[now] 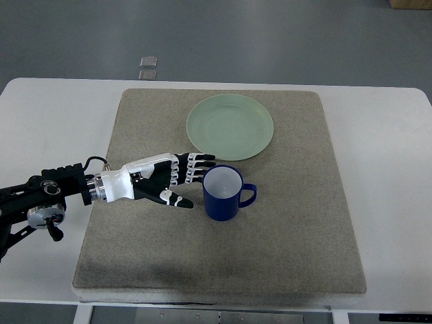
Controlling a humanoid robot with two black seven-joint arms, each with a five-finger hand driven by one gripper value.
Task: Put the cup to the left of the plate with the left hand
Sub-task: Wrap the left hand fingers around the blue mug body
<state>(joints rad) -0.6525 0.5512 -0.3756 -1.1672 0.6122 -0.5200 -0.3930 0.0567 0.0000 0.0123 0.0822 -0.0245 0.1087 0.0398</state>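
A dark blue cup [223, 193] with a white inside stands upright on the grey mat [297, 223], its handle pointing right. It sits just below a pale green plate [230, 126] at the mat's upper middle. My left hand [190, 184] reaches in from the left, its fingers spread and stretched toward the cup's left side. The fingertips [202, 169] are close to the cup's rim, and the thumb lies lower, a little short of the cup wall. Nothing is held.
The mat covers most of a white table [47, 121]. Two small grey squares [147, 67] lie on the floor beyond the table's far edge. A brown box corner [412, 3] shows at the top right.
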